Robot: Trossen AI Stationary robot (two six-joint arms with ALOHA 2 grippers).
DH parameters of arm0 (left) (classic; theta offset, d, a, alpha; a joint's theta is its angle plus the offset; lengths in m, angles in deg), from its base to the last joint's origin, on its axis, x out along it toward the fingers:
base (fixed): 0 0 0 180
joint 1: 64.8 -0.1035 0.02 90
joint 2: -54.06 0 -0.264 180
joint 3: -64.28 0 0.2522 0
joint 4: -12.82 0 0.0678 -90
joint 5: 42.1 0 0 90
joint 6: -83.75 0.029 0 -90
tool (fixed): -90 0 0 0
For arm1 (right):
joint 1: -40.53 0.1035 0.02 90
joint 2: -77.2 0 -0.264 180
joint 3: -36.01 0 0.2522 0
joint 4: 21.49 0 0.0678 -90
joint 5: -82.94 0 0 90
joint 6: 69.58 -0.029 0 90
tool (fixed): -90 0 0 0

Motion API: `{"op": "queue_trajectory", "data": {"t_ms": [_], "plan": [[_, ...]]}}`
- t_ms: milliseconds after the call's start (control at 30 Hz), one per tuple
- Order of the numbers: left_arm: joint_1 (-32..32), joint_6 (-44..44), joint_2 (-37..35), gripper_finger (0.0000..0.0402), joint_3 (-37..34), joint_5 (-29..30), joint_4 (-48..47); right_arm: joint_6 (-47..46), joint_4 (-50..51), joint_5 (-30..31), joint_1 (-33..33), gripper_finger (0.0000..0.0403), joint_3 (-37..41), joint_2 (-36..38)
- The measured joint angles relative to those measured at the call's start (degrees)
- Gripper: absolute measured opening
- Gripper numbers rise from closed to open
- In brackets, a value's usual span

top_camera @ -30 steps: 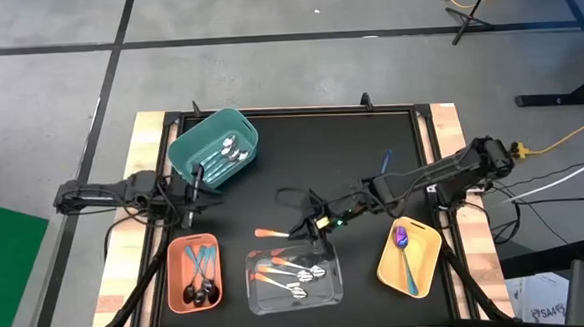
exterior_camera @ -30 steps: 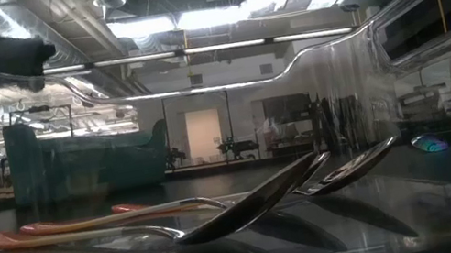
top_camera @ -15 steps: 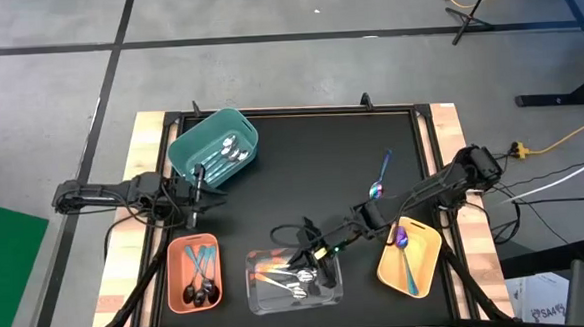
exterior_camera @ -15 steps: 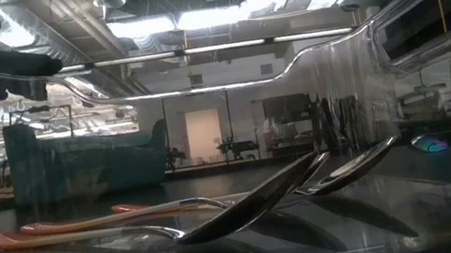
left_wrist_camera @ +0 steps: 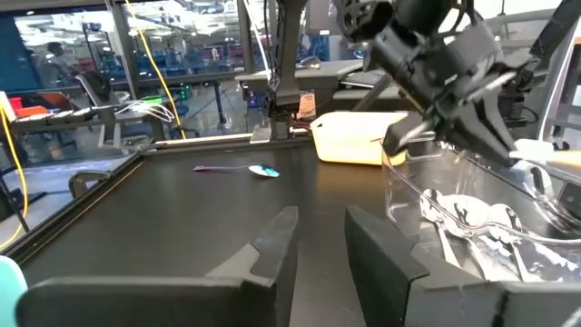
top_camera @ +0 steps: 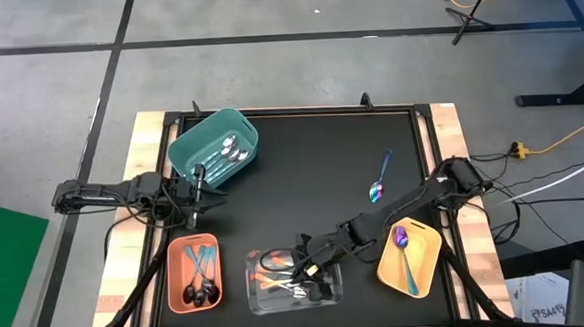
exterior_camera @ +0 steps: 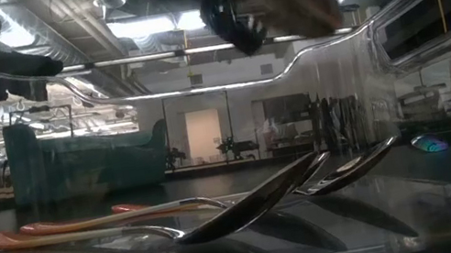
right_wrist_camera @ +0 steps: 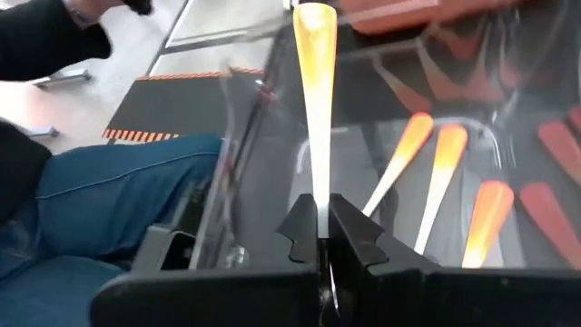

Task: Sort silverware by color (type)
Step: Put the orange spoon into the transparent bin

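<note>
Since a second ago the right gripper (top_camera: 306,269) has been carried from the middle of the tabletop (top_camera: 312,162) to above the clear bin (top_camera: 331,294), and the orange-handled spoon (right_wrist_camera: 315,100) that lay on the black surface has been brought along with it. In the right wrist view the gripper is seen closed tightly on that spoon, whose slim orange handle is held pointing away from the fingers (right_wrist_camera: 363,241); its bowl is hidden behind them. Below it, further orange-handled spoons (right_wrist_camera: 441,177) are seen lying inside the clear bin, their silver bowls shown in the low view. All-silver spoons (top_camera: 229,153) are gathered in the teal bin (top_camera: 186,149), black-bowled teal-handled spoons (top_camera: 200,278) in the salmon bin (top_camera: 175,258), and one purple-bowled spoon (top_camera: 402,246) in the yellow bin (top_camera: 429,261). Another purple spoon (top_camera: 380,178) is left on the tabletop. The left gripper (left_wrist_camera: 316,238) is held slightly open and empty beside the teal bin.
</note>
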Motion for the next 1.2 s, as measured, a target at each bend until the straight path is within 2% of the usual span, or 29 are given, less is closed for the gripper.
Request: {"op": "queue_trajectory", "data": {"t_ms": [300,1200], "plan": [[0.0,0.0,0.0,0.0089,0.0,0.0,0.0,-1.8,-0.4,0.2,-0.1,0.0001,0.0,-3.5],[0.0,-0.1,0.0,0.0089,0.0,0.1,0.0,-2.0,0.0,1.5,0.0,0.0004,0.0,-3.7]]}}
